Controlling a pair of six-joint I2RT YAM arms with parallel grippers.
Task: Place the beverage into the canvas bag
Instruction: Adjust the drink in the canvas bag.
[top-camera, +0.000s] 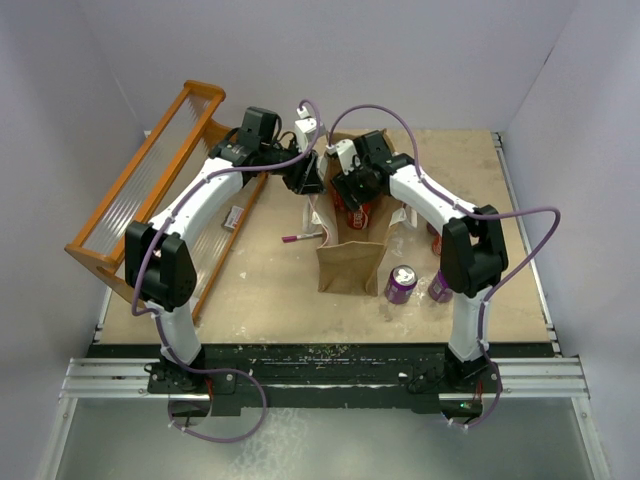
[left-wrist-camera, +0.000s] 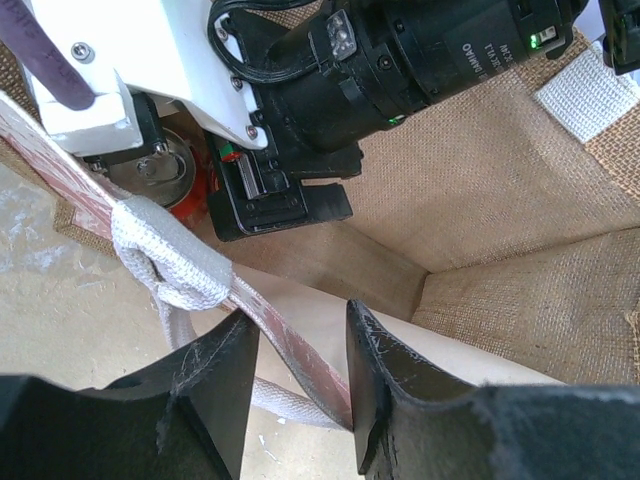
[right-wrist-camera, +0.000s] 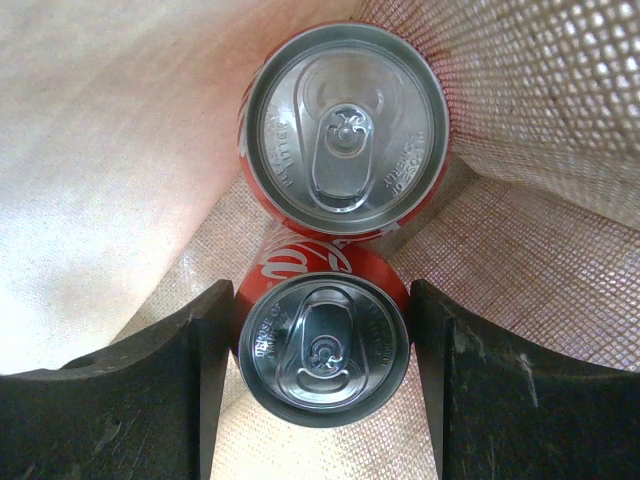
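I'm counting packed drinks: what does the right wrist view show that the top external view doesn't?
Only right wrist: a nearer red aluminium can between the fingers of the right gripper, and a farther red aluminium can beyond it, both upright. Only top external: one purple can and a second purple can standing outside the tan canvas bag, plus the orange slatted rack. Both: that bag, red showing inside.

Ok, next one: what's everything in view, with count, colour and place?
canvas bag: one, tan with white handles, upright at centre
gripped red can: one, red, inside the bag
second red can: one, red, beside it in the bag
purple cans: two, purple, standing right of the bag
marker: one, purplish, lying left of the bag
rack: one, orange, far left
left gripper: one, black, part shut on the bag's rim
right gripper: one, black, shut on the gripped red can
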